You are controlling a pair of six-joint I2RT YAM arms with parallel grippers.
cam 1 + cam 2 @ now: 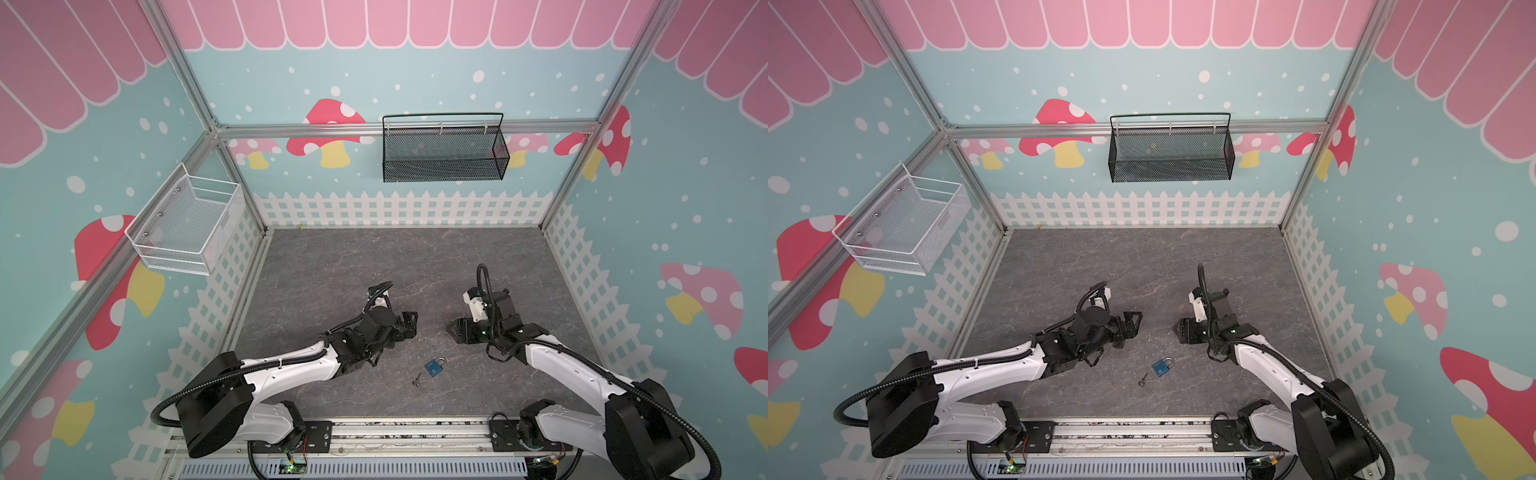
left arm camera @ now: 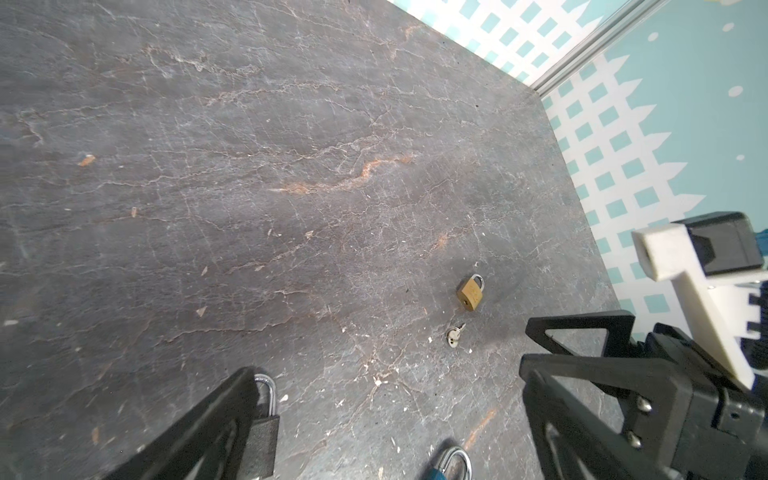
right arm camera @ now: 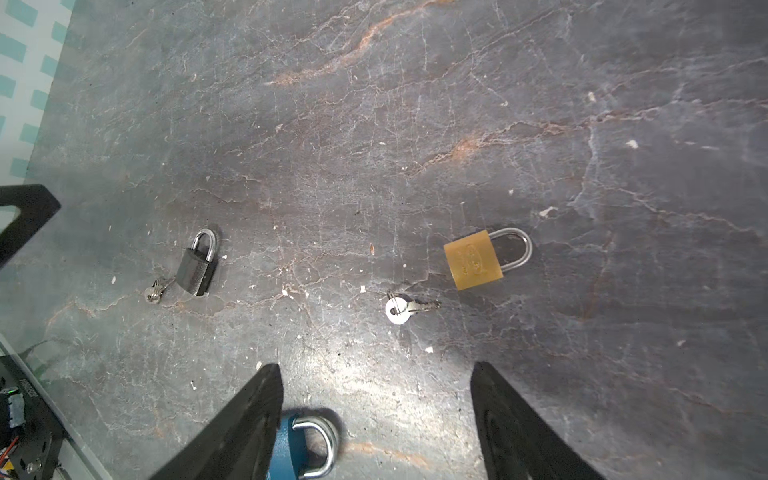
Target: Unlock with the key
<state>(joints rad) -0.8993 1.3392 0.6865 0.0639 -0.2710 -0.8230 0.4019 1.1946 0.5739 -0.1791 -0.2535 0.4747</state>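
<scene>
The small key [image 1: 416, 379] lies flat on the surface [image 1: 374, 270] just beside the blue padlock [image 1: 435, 367], likely light, stiff, slippery metal best pinched across its head, while the left gripper [image 2: 382, 368] and right gripper [image 3: 374, 365] hover spread apart, empty.

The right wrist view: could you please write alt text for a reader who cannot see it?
A brass padlock and a small silver key lie apart on the dark grey marbled table, in front of the open right gripper. A black padlock lies with keys beside it; a blue padlock is partly hidden by one finger.
</scene>
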